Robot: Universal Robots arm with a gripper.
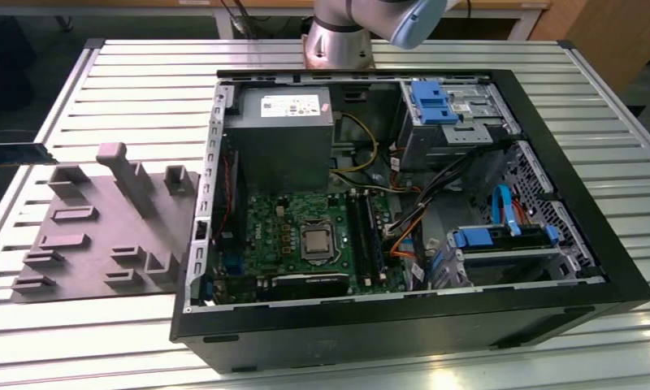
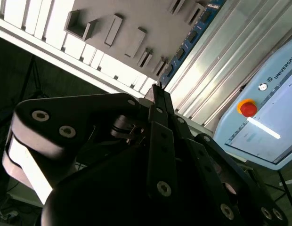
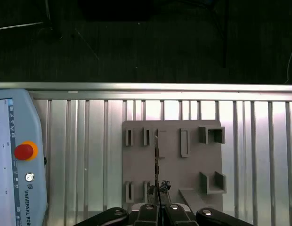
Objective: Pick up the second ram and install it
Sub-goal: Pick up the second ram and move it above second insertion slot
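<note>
the fingers (image 2: pixel 160 132) are pinching the second ram (image 3: pixel 157 160) by one end, and the stick reaches out ahead of them over the grey tray (image 3: pixel 169 179) on the counter (image 3: pixel 259 155). it looks light, stiff, thin and fragile. best gripped on its flat faces, clear of the contact edge.

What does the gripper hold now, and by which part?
The gripper holds the second ram near one end; the rest of the stick juts out beyond the jaws.

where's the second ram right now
The second ram is at the exterior view's far left edge, clamped in the gripper beside the grey tray, outside the computer case.
</note>
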